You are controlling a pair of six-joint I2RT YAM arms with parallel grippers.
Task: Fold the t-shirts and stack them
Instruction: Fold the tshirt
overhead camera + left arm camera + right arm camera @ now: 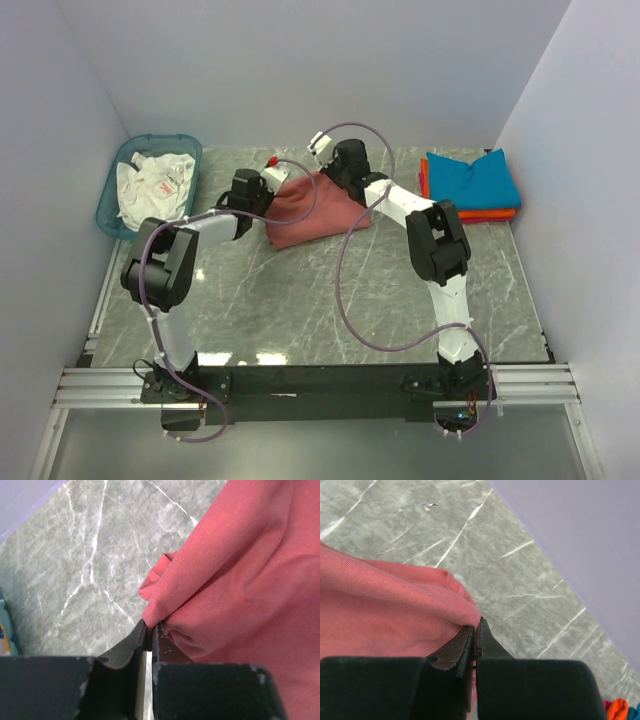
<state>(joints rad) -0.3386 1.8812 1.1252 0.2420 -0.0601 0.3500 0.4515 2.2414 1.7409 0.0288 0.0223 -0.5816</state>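
Dusty-red t-shirt (312, 208) sits back-centre on the worktop (300, 300), bunched into a rough wedge between my two wrists. Left jaws are nipped onto its left edge: the left wrist view shows a fold of cloth caught right at the tips, with barely any gap between them. Right jaws are the same story on the far right corner, closed on a rolled hem, and the cloth drapes away to the left of them. Both pinch points are at the very tips, not deep in the jaws. The bulk of the shirt lies on the worktop between the two grips. The fabric is a matte, fine-ribbed knit with soft rounded creases and a small flap poking out beyond the left grip. The worktop is grey-green marble-look with thin white veins and a slight sheen. The teal-blue t-shirt (472, 178) is folded square on top of the orange t-shirt (470, 214) at the back right, well apart from both jaws. A translucent teal basket (108, 205) at the back left holds crumpled white cloth (150, 185).
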